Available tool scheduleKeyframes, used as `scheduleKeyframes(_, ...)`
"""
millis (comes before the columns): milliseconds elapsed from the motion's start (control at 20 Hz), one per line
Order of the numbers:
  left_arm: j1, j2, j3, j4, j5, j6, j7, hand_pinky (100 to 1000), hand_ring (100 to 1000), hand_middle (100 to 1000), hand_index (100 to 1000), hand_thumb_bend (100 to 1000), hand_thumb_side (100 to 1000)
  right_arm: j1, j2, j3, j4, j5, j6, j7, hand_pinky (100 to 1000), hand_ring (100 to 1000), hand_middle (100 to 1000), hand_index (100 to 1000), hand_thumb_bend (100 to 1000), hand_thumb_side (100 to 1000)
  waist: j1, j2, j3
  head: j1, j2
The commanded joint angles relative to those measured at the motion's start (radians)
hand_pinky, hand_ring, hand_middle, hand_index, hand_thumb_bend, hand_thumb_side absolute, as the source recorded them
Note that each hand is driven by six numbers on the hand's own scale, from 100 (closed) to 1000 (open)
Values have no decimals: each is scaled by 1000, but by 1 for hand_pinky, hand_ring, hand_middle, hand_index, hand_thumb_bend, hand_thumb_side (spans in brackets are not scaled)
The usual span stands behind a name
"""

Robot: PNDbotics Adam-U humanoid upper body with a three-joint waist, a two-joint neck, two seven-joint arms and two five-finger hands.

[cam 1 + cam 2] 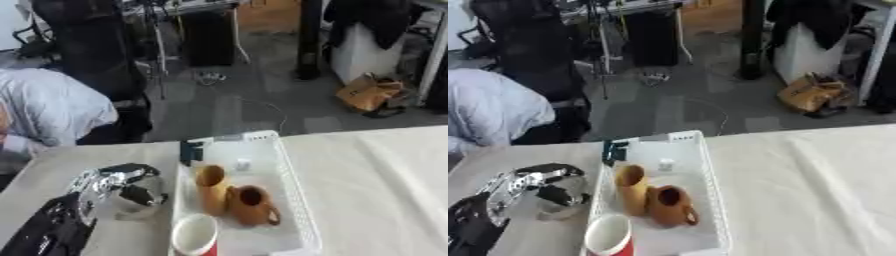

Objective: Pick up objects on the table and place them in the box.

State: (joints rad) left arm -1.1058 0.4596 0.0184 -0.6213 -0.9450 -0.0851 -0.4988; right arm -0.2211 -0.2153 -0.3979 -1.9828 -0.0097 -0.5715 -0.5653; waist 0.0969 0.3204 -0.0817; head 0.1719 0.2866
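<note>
A white slotted box (293,195) sits on the pale table. Inside it, a tall tan mug (210,187) leans against a brown mug with a handle (252,205). A red cup with a white inside (194,235) is at the box's near left corner. A small white thing (242,164) lies near the box's far end. My left hand (109,185), silver and black, is just left of the box. Its fingers are curled round a clear cup (140,200) that rests on or just above the table. My right hand does not show.
A small dark object (191,150) sticks up at the box's far left corner. White cloth (376,185) covers the table to the right of the box. Beyond the table's far edge are a black office chair (87,45) and a brown bag (367,92) on the floor.
</note>
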Motion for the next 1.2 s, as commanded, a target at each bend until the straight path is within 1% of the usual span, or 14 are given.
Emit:
scheduleKeyframes(50, -17, 12, 4, -11, 2, 2, -8, 891, 1000, 1000, 1000, 304, 549, -11, -24, -2, -17, -5, -9, -12, 742, 787, 625, 580, 100, 1000, -3, -23, 0, 2, -9)
scheduleKeyframes(150, -18, 12, 4, -10, 2, 2, -11, 854, 1000, 1000, 1000, 295, 538, -11, -24, -1, -17, -6, -9, -11, 742, 787, 625, 580, 100, 1000, -3, -23, -1, 2, -8)
scheduleKeyframes(400, -26, 13, 4, -13, -1, 3, -22, 832, 1000, 1000, 1000, 280, 527, -12, -26, -1, -17, -8, -8, -11, 742, 788, 625, 578, 100, 1000, -1, -24, -1, 1, -7)
scheduleKeyframes(550, -30, 13, 5, -14, -2, 5, -28, 824, 1000, 1000, 1000, 266, 540, -13, -28, -1, -17, -9, -7, -12, 742, 787, 625, 577, 100, 1000, 1, -26, 0, 0, -8)
scheduleKeyframes(650, -31, 14, 5, -15, -2, 7, -31, 822, 997, 1000, 1000, 266, 527, -14, -29, -1, -17, -10, -6, -12, 742, 787, 625, 577, 100, 1000, 1, -27, 0, 0, -9)
scheduleKeyframes(900, -30, 11, 6, -16, -4, 10, -32, 778, 938, 1000, 1000, 192, 504, -15, -30, 0, -17, -12, -6, -11, 743, 787, 625, 577, 100, 1000, 2, -27, -2, 1, -14)
scheduleKeyframes(1200, -29, 11, 4, -15, -3, 4, -39, 775, 918, 998, 1000, 178, 499, -15, -31, -1, -17, -15, -9, -9, 750, 786, 625, 579, 100, 1000, 2, -28, -1, 0, -16)
